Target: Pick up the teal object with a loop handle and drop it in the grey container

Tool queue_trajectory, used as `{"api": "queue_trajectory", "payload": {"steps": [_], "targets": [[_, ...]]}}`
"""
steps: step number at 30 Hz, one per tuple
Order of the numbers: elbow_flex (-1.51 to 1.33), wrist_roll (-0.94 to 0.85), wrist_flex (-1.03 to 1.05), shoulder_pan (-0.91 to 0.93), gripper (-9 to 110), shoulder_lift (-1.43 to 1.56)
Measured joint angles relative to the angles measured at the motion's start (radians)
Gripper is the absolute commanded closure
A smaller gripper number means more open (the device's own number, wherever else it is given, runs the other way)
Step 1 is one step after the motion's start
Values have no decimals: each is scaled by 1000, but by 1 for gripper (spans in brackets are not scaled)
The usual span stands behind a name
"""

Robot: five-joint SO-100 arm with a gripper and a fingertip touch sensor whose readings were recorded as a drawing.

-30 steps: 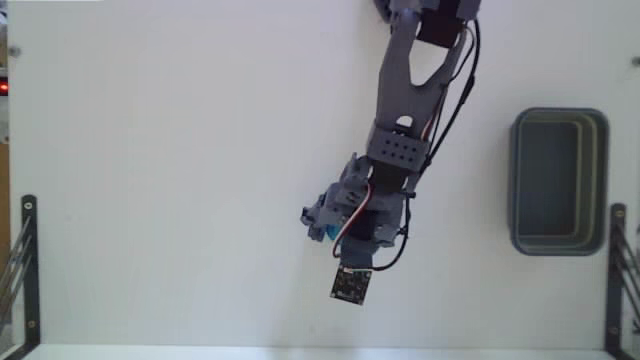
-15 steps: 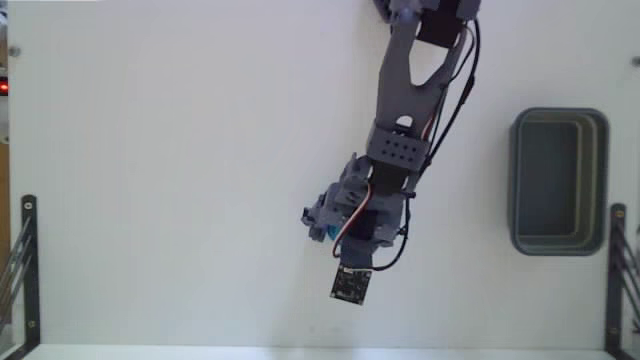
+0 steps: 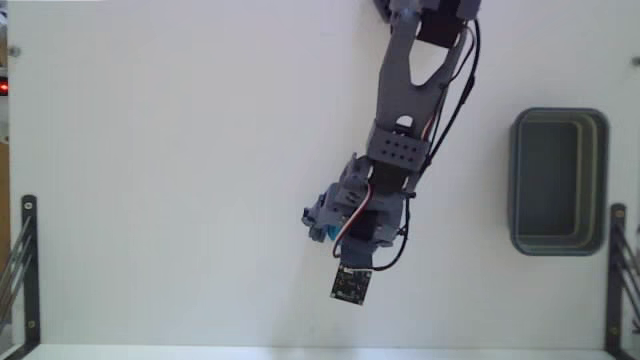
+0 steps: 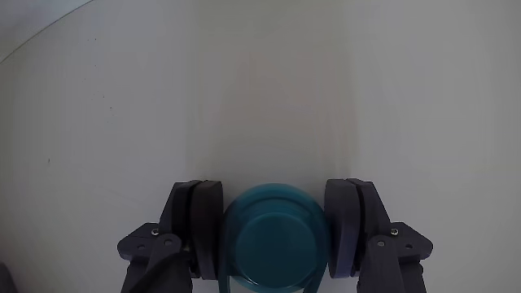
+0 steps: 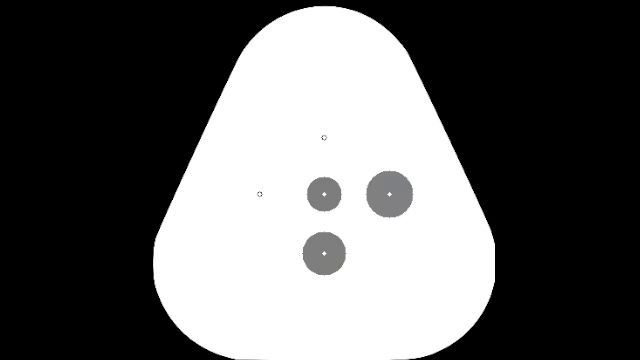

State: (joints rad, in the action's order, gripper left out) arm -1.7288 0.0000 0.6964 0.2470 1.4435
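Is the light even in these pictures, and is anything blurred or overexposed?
Fixed view: the white table is bright and nearly washed out, with hardly any shadows; the grey bin stays clear. Wrist view: soft, even light; the teal cup between the gripper looks slightly soft.

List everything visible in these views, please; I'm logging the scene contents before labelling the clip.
Teal object with a loop handle: one, blue-teal, between the gripper's two fingers in the wrist view; only a sliver shows in the fixed view.
Grey container: one, blue-grey, right side of the fixed view, apart from the arm; nothing visible inside.
Table: one, white, under everything.
Black brackets: two, at the lower left and lower right edges of the fixed view.
Arm: one, grey-blue, reaching down from the top edge of the fixed view.
Gripper: one, dark grey-blue, fingers against both sides of the teal object.
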Motion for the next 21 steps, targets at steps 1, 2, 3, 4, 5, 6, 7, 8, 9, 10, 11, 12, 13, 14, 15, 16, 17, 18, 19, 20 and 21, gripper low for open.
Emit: {"api": "queue_trajectory", "payload": {"steps": [1, 2, 3, 4, 5, 6, 7, 8, 9, 10, 11, 12, 13, 14, 15, 16, 17, 18, 19, 20, 21], "targets": [[0, 0, 0, 0, 33, 0], [0, 0, 0, 0, 34, 0], [0, 0, 0, 0, 34, 0], [0, 0, 0, 0, 34, 0], [0, 0, 0, 0, 35, 0], [0, 0, 0, 0, 35, 0], [0, 0, 0, 0, 35, 0], [0, 0, 0, 0, 36, 0], [0, 0, 0, 0, 36, 0], [0, 0, 0, 0, 36, 0], [0, -2, 0, 0, 36, 0], [0, -2, 0, 0, 37, 0], [0, -2, 0, 0, 37, 0], [0, -2, 0, 0, 37, 0], [0, -2, 0, 0, 38, 0], [0, -2, 0, 0, 38, 0], [0, -2, 0, 0, 38, 0], [0, -2, 0, 0, 39, 0], [0, -2, 0, 0, 39, 0], [0, -2, 0, 0, 39, 0], [0, -2, 0, 0, 39, 0]]}}
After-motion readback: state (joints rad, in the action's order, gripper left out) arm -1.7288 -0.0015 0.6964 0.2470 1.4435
